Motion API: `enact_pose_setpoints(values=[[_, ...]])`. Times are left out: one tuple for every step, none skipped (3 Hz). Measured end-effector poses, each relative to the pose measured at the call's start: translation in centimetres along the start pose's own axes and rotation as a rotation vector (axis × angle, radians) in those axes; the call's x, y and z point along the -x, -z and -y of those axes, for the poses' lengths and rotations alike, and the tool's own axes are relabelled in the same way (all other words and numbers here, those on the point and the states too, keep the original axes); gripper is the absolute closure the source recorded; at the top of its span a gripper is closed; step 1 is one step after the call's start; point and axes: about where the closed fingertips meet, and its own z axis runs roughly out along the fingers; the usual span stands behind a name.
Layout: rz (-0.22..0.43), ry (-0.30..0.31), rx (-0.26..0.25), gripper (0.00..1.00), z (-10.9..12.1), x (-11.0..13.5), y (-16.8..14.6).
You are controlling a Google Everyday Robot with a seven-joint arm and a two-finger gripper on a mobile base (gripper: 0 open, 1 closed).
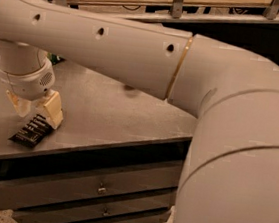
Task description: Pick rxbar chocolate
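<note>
My gripper (37,116) hangs at the wrist end of my arm (136,53), pointing down over the near corner of the cabinet top (128,117). Its two fingers (53,111) are closing, with the far end of the bar between them. The rxbar chocolate (31,131) lies flat on the top at and slightly ahead of my fingertips. Its far end sits in the gap between them, and its length runs away from me toward the cabinet's front edge. I judge this to be the grasp itself, and the bar has not been lifted. The wrapper is thin and flat against the surface, so I would want the fingers set across its narrow width, not along its length. I would also want the gap centred over the middle of the bar instead of its end, so that it does not pivot out as I close. I should come down until the fingertips are just touching the top on either side, and keep closing gently and evenly. If one finger lands on the wrapper, it will pin or skid the bar instead of gripping it. The bar is near the front edge above the drawers (100,187), so a sideways shove could push it off.
</note>
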Motion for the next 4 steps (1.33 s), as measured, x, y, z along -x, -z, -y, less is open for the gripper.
enact_pose_setpoints(values=[[-0.001,0.001,-0.007,0.65,0.19,0.01,-0.05],[-0.002,0.001,-0.014,0.88,0.35,0.02,-0.09],[-0.003,0.002,-0.019,1.0,0.48,0.04,-0.13],[0.006,-0.004,-0.1,1.0,0.09,-0.04,0.83]])
